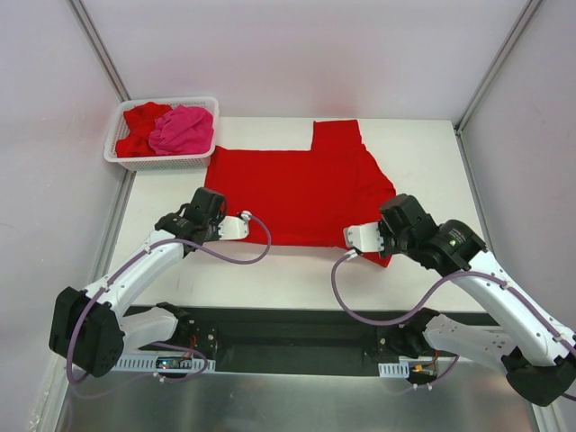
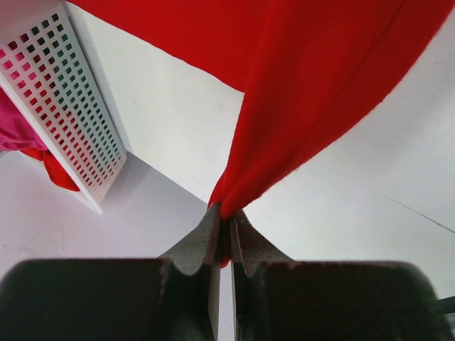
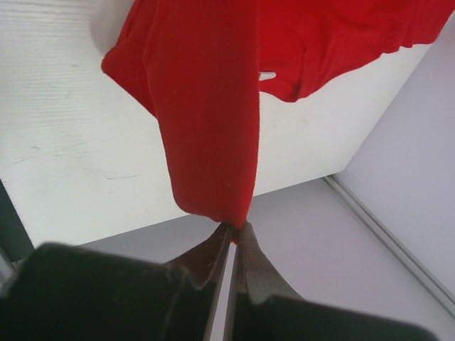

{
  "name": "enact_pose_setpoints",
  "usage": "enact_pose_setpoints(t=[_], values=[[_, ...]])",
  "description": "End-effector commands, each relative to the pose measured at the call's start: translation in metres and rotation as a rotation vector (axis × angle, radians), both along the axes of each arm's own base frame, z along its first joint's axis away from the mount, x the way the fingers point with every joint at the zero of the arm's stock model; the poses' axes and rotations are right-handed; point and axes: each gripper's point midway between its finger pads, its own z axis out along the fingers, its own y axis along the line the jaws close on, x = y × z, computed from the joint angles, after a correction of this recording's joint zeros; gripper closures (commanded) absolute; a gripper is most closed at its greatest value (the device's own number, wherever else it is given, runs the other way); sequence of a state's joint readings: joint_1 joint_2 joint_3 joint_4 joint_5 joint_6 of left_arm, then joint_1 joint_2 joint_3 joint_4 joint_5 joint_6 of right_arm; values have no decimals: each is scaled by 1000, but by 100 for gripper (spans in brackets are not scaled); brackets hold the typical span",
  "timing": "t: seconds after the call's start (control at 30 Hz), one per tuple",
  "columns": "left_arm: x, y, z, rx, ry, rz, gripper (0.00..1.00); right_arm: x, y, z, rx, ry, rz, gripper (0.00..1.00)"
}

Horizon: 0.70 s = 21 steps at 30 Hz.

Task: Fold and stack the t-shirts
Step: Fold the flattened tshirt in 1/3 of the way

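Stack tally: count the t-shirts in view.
3: bright red cloth t-shirt spread on table; crumpled red t-shirt and hot pink t-shirt in white plastic lattice basket; others may be hidden.

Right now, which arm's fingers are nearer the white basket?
Left. The left fingers pinch the red t-shirt just in front and right of the basket; the right fingers hold its near-right corner, far across the table.

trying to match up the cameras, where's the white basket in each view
Top external: the white basket sits in the upper left of the picture.
Left wrist: upper left, its lattice wall facing the camera.
Right wrist: not in it.
Shared landmark: the spread red t-shirt shows in all three views.
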<state>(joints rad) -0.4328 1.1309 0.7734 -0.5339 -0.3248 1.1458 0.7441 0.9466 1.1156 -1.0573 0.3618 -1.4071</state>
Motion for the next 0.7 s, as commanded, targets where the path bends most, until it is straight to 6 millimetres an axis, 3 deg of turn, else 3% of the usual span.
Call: enact_pose_setpoints(t=[0.0, 0.17, 0.67], values=[[3, 5, 0, 32, -13, 12, 100, 16, 5, 18, 65, -113, -48, 99], [3, 7, -2, 33, -11, 18, 100, 13, 8, 18, 108, -127, -30, 99], [12, 15, -6, 44, -38, 51, 100, 34, 14, 29, 118, -272, -14, 99]])
